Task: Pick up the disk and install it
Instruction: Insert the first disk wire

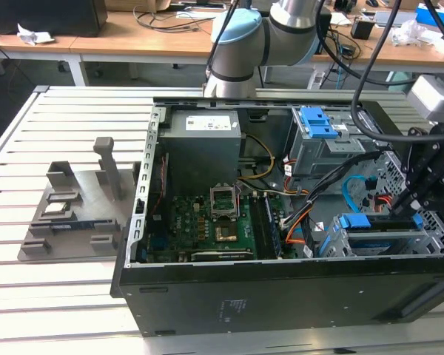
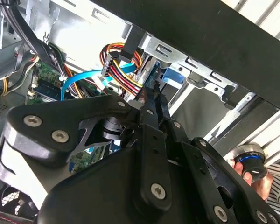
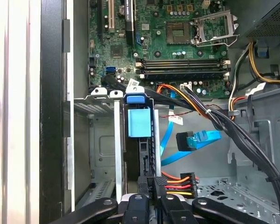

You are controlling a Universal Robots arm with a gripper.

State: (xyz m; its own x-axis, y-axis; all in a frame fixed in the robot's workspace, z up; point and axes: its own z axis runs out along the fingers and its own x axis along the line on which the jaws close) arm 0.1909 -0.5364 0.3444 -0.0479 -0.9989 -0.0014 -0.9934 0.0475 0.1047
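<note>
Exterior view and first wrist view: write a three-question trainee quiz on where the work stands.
1. True or false: the computer case lies with its side open.
2. The pincer hangs nearest to: A) the power supply, B) the drive cage, C) the grey fixture.
3. Fill in: in the first wrist view, the disk sits in the bay with its ___ carrier tab showing.
Key: 1 true; 2 B; 3 blue.

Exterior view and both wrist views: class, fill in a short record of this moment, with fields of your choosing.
computer case: open, lying on the slatted table
disk: edge-on in the drive cage slot, blue carrier end showing
tool: right over the drive cage, at the disk
grey stand: on the table, at the exterior view's left of the case, apart from the tool
</note>
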